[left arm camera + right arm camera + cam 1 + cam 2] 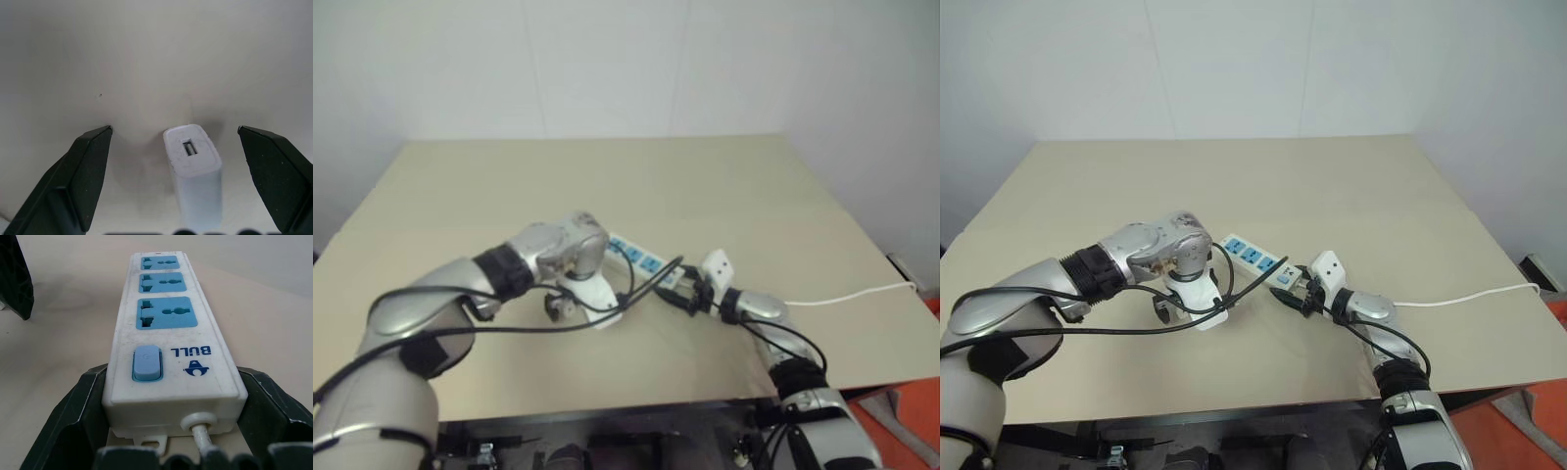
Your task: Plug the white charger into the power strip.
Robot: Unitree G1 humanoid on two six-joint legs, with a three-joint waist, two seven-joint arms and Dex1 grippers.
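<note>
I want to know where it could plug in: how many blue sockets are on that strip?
3, in a row along the strip: one next to the switch, one in the middle, one at the far end.

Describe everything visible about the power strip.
The power strip is a long white plastic bar lying flat on the tan table. It has three blue socket faces, all empty, a pale blue switch, a blue BULL logo and a white cord leaving its near end. The right gripper clasps that switch end between its black fingers.
</note>
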